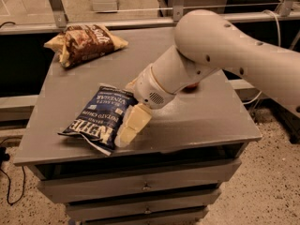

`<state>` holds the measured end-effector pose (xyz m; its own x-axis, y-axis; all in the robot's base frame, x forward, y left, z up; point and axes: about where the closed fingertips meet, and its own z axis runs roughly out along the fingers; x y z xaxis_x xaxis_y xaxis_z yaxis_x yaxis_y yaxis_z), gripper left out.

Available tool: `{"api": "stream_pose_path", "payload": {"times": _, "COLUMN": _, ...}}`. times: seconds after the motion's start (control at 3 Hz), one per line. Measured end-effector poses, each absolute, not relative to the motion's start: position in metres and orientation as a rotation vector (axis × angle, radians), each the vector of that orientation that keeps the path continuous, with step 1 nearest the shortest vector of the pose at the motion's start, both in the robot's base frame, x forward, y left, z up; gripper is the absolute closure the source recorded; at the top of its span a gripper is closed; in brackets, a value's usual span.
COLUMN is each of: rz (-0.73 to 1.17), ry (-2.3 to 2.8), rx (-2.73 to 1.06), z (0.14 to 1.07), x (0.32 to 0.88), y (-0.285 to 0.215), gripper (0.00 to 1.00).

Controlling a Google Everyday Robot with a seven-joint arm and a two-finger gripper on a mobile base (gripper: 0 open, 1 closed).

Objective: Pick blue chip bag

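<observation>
The blue chip bag [100,117] lies flat near the front left of the grey table [197,121], with white "KETTLE" lettering facing the front edge. My gripper [127,128] hangs from the large white arm and points down and to the left. Its pale fingers [133,121] rest against the bag's right edge, low over the table top. The apple is almost fully hidden behind the arm; only a red sliver [191,86] shows.
A brown-and-tan chip bag [84,42] lies at the table's back left corner. The table has drawers below its front edge [145,186]. A metal rail [140,22] runs behind the table. Cables lie on the floor at the left.
</observation>
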<state>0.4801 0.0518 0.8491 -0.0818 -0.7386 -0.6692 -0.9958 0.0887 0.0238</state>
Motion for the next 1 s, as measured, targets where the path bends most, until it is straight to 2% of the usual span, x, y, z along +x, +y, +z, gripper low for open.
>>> {"api": "stream_pose_path", "payload": {"times": 0.33, "rz": 0.708, "ry": 1.862, "rx": -1.679, "z": 0.8404, "x": 0.4853, "y": 0.0713, "gripper": 0.18}}
{"api": "stream_pose_path", "payload": {"times": 1.0, "rz": 0.676, "ry": 1.837, "rx": -1.633, "z": 0.8496, "x": 0.4944, "y": 0.0682, "gripper": 0.64}}
